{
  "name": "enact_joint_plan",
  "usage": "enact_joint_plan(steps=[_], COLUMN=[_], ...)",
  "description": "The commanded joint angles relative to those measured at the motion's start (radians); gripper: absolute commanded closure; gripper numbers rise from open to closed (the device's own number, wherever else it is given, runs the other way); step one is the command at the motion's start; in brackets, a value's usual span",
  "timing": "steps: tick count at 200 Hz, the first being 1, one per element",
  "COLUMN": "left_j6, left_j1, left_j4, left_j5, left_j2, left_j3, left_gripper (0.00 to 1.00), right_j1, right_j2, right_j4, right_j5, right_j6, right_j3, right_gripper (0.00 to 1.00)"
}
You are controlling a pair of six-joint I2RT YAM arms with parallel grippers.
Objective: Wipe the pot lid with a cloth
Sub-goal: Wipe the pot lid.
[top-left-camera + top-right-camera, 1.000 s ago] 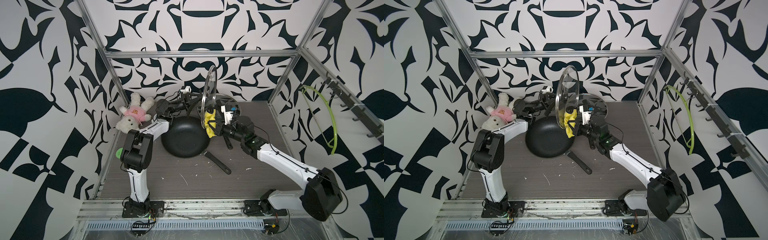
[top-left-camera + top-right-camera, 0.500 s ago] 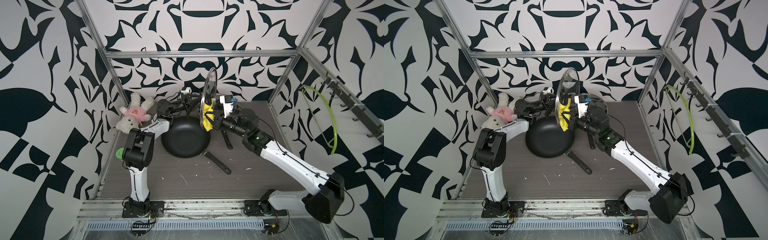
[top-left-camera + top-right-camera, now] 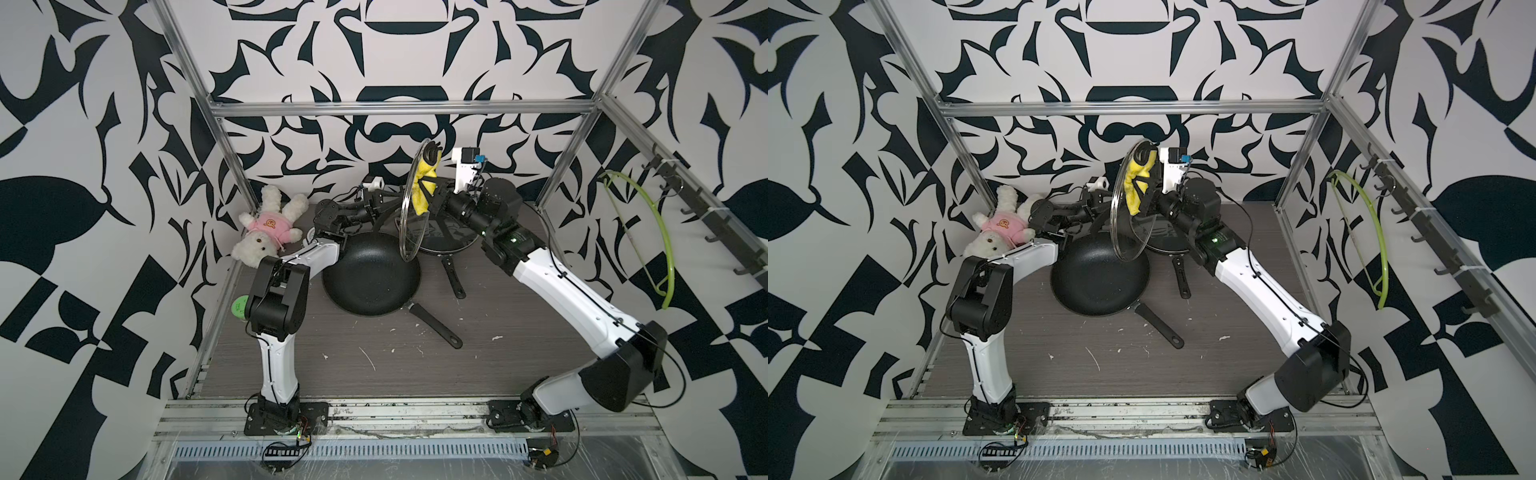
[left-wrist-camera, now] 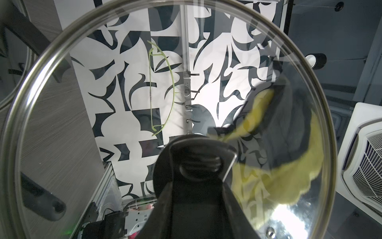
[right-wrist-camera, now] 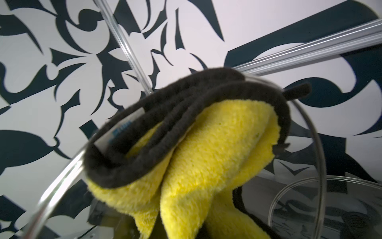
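The left end effector is closed part way, with its two black jaws clamped on the knob in the middle of the pot lid. It holds this round glass lid up in the air, standing on its edge, above the far rim of the big black frying pan that sits on the tabletop. The right end effector is squeezed fully closed on the cloth. In the right wrist view the fluffy yellow cloth fills the middle of the picture and hides the jaws. The cloth is bunched up and pressed against the glass on the side facing the right arm, high up on the lid. Its dark trim lies right at the lid's top rim, and a small dark loop sticks out past the rim. In the left wrist view the cloth shows through the glass, beside the knob and close to the metal rim. Behind the lid, a second black pan rests on the tabletop with another glass lid on it. A white teddy bear in a pink shirt lies in the back corner near the left arm.
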Motion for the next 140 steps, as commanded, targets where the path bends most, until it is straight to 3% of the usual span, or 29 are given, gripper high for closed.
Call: enact_joint_plan(steps=[1, 89, 140], left_j6=[-0.033, -0.049, -0.051], left_j1=[-0.011, -0.017, -0.017], left_j4=[0.125, 0.125, 0.125], left_j5=[-0.017, -0.025, -0.051], left_j2=[-0.072, -0.128, -0.131], left_j3=[0.016, 0.022, 0.033], left_gripper=[1.00, 1.00, 1.00], right_j1=[-0.045, -0.126, -0.122], right_j2=[0.035, 0.097, 0.021], right_j4=[0.050, 0.080, 0.119], right_j5=[-0.026, -0.067, -0.172], right_j6=[0.027, 0.064, 0.085], right_j3=[0.057, -0.114, -0.286], right_gripper=[1.00, 1.00, 1.00])
